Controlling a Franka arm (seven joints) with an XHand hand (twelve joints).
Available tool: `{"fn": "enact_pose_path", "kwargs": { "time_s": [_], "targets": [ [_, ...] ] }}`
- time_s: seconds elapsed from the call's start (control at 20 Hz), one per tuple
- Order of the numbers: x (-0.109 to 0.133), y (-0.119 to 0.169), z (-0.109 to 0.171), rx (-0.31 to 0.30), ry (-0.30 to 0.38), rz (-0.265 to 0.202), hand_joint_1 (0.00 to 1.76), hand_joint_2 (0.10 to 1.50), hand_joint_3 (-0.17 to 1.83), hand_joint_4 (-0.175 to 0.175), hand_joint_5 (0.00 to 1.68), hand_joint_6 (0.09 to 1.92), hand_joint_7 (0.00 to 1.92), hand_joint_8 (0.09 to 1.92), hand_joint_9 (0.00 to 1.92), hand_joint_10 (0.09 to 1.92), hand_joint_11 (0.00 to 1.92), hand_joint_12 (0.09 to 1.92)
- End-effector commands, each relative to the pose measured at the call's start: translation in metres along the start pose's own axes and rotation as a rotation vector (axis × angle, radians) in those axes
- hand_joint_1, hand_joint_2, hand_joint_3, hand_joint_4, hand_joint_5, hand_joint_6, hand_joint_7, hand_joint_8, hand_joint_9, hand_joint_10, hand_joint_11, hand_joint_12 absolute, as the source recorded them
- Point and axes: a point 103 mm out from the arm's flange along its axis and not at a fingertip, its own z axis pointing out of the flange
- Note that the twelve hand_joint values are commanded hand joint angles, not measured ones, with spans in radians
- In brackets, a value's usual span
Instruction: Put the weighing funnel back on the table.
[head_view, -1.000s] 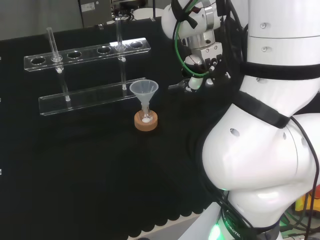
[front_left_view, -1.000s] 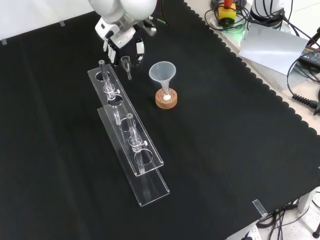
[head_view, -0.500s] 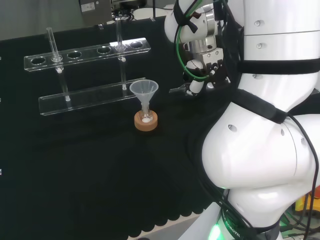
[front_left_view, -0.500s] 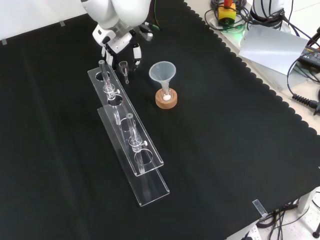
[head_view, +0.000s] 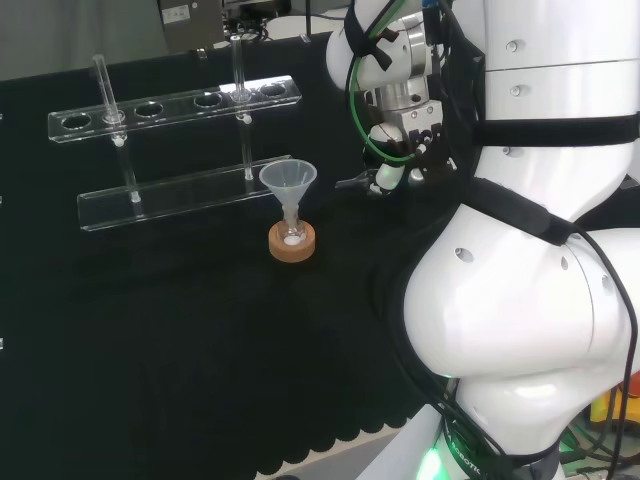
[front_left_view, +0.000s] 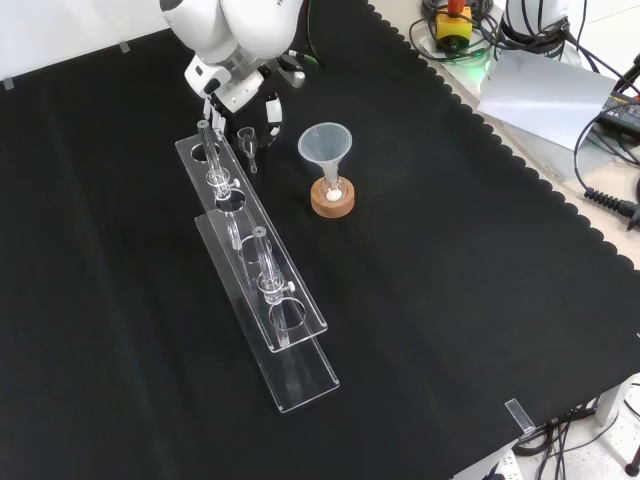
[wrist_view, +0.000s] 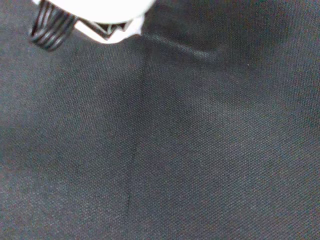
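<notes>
Nearest you in the front view lies the clear test tube rack (front_left_view: 300, 375), one rack of two tiers running away toward the arm. You can count two support posts in it, one (front_left_view: 262, 258) toward the close end and one (front_left_view: 207, 150) at the far end, each fixed to the tiers between the empty holes. Beyond the rack's middle, and to its right in that view, stands the one funnel (front_left_view: 325, 145). It is mouth up, its stem down in a single small flask (front_left_view: 332, 190) that a single cork ring (front_left_view: 332, 205) steadies on the black cloth (front_left_view: 450, 280). None of that is your job, and it stands apart from the hand. Farthest off, at the top of the view, the hand (front_left_view: 235, 90) hangs with its fingers (front_left_view: 272, 108) curled to either side of the one weighing funnel (front_left_view: 247, 137), a small clear cup with its short stem pointing sideways. The piece lies nearly level just beside the far support post, between that post and the big funnel. Judge it as pinched in the hand and not yet laid on the table. You cannot tell how high its stem hangs over the cloth. Mind the far post when you lower it.
</notes>
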Motion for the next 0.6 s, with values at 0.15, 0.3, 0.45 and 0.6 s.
{"fn": "enact_pose_path", "kwargs": {
  "time_s": [0.15, 0.3, 0.45, 0.6],
  "targets": [
    [0.0031, 0.0034, 0.0094, -0.021, -0.008, -0.006, 1.12, 0.66, 0.81, 0.045, 1.1, 1.03, 0.83, 0.71, 1.04, 0.46, 0.73, 1.15],
    [0.0058, 0.0031, 0.0088, -0.026, -0.015, -0.005, 1.12, 0.67, 0.81, 0.044, 1.1, 1.03, 0.83, 0.71, 1.04, 0.46, 0.73, 1.15],
    [0.0066, 0.0036, 0.0089, -0.022, -0.019, -0.009, 1.12, 0.67, 0.81, 0.041, 1.1, 1.03, 0.83, 0.71, 1.04, 0.46, 0.73, 1.15],
    [0.0059, 0.0061, 0.0104, -0.012, -0.019, -0.014, 1.12, 0.67, 0.8, 0.039, 1.1, 1.04, 0.84, 0.71, 1.04, 0.46, 0.73, 1.14]
  ]
}}
